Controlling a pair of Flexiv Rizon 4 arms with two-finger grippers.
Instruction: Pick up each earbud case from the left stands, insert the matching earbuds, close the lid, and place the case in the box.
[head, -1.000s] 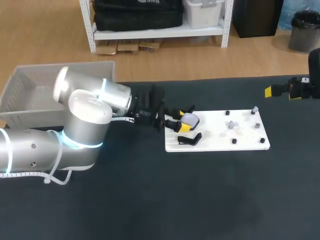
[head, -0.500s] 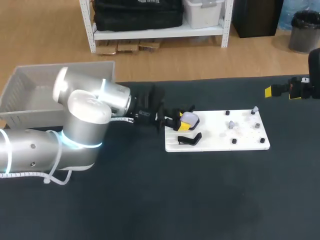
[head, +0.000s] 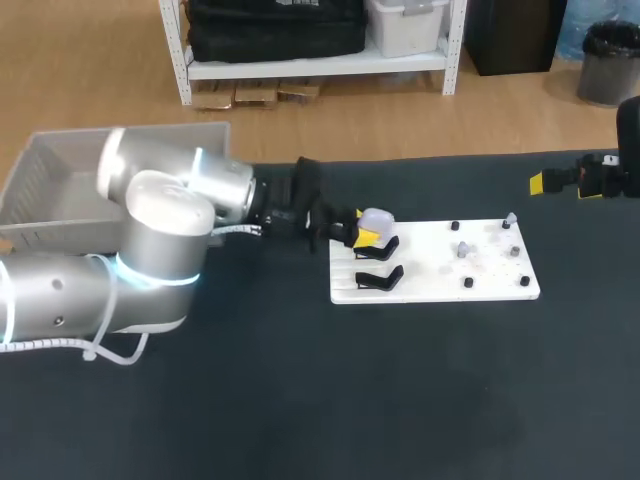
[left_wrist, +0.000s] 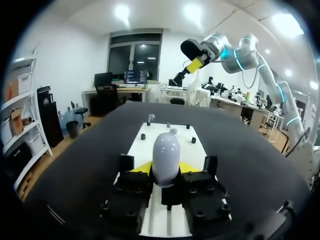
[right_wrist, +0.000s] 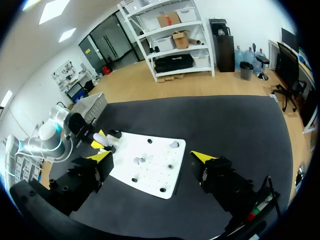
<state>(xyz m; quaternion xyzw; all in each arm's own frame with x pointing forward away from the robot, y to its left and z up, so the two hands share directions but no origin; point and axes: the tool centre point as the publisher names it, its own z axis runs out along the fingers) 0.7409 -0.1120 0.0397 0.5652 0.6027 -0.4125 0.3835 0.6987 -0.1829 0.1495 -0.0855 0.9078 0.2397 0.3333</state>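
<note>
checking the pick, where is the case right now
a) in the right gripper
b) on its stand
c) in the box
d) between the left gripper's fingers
d: the left gripper is shut on the case, one finger touching it on each side.

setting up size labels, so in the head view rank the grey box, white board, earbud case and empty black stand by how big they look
1. grey box, largest even though partly hidden
2. white board
3. earbud case and empty black stand: too alike to rank
</note>
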